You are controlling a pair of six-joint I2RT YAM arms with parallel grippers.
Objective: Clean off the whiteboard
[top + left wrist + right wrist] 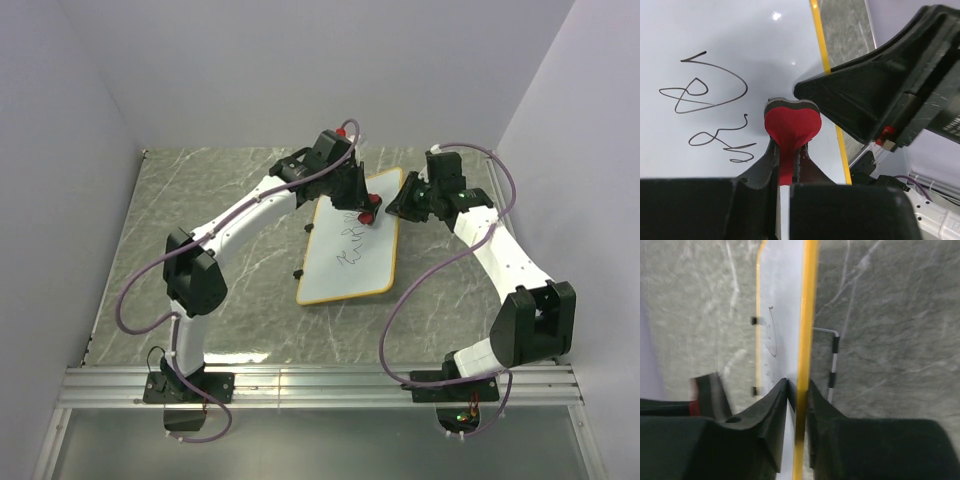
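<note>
Mid-table sits the whiteboard (345,262); right gripper (797,385) pinches its frame, left gripper (787,151) squeezes the red eraser (791,122) beside the scribbles (710,95), contact unclear. Push hard and it could slip that pinch.

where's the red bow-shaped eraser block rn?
Left wrist view: the red bow-shaped eraser block is pinched in the left gripper, against the white yellow-framed whiteboard just right of the dark scribbles, near the frame edge that the right gripper clamps.

Lab test cell — bare white walls (300,70), aluminium rail (320,384), marbled tabletop (200,190).
</note>
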